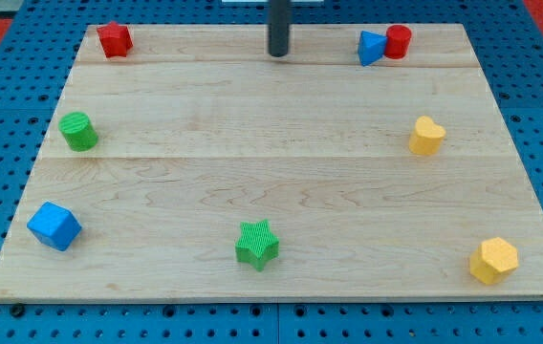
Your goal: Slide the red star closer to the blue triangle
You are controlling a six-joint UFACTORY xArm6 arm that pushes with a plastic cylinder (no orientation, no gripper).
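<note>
Wooden bench (281,124) spanning nearly the whole view. Dark rod hanging upright at twelve o'clock, my tip (278,54) down near the far edge, well apart from every block. No jaws fitted, only the bare rod. Red star (115,40) at eleven o'clock, far corner. Blue triangle (371,48) at one o'clock, touching a red cylinder (398,42).

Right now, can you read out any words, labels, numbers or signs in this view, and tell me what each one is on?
None: no text, number or sign can be read anywhere.
The wooden board, my tip, and the blocks, such as the red star and blue triangle, are all plain.
</note>
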